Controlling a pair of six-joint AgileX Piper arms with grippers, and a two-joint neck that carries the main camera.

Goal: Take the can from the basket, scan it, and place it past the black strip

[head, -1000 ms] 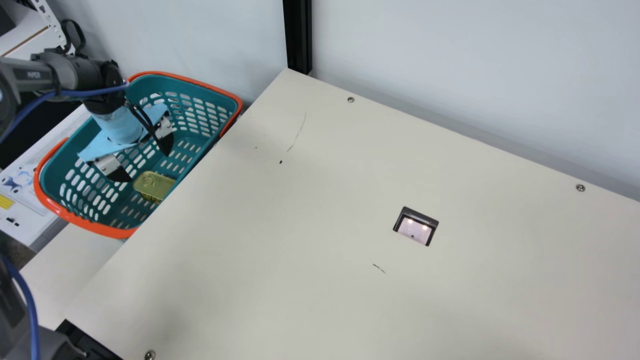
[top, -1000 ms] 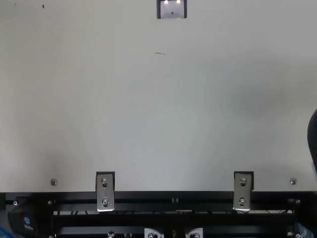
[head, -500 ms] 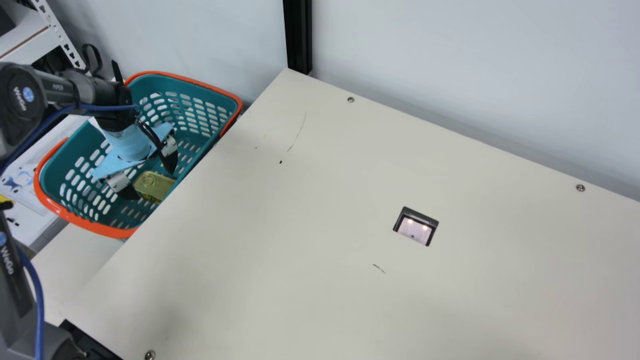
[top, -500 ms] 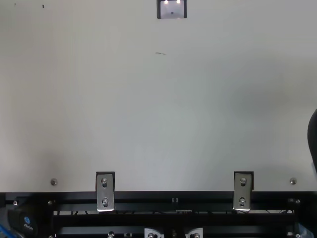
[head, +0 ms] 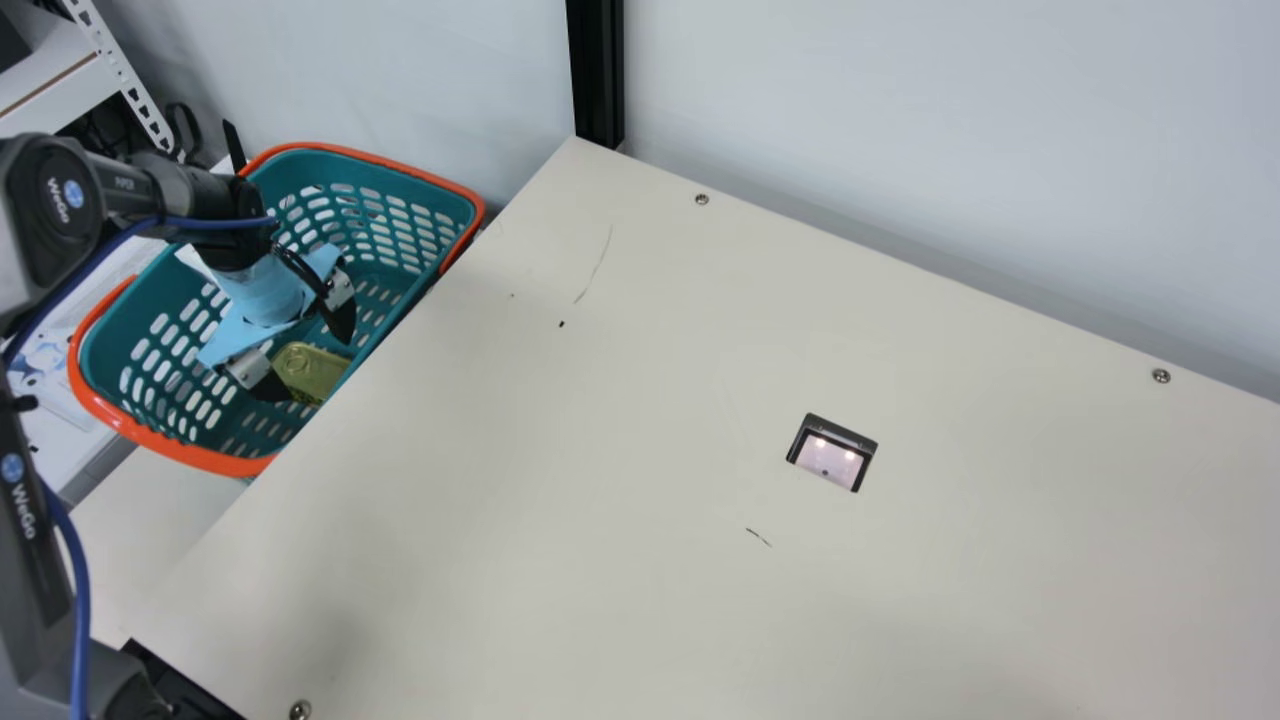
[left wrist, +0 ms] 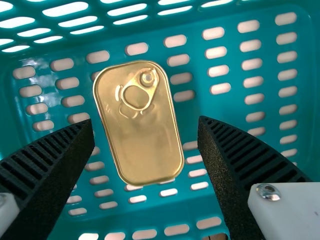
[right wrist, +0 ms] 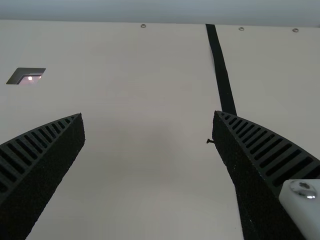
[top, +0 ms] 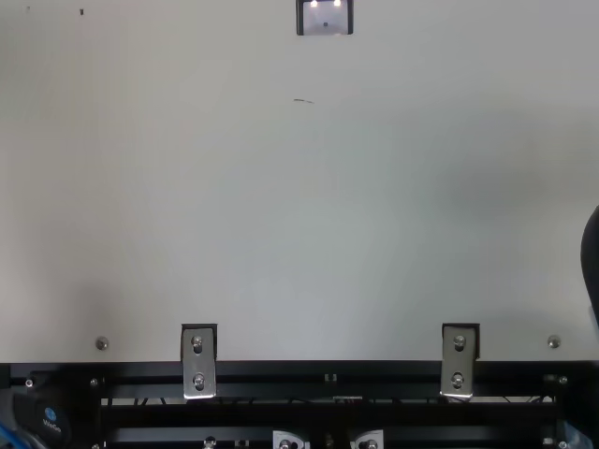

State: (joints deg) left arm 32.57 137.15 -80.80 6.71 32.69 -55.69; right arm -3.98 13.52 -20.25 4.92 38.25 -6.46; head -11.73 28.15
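Well, 0 of 3 jobs done: the can (left wrist: 142, 145) lies flat in the basket (head: 180, 457), with the scanner (head: 828, 458) and the black strip (right wrist: 222, 75) ahead of it. Left pincer (head: 313, 366) is down in there, spread wide, 2 fingers straddling the can, no pinch on. Ring-pull end points away from the bench (head: 650, 400), plain end towards it; long axis runs between the fingers, slightly askew. Right pincer (right wrist: 148, 114), over the bench, spread too, holding nothing!
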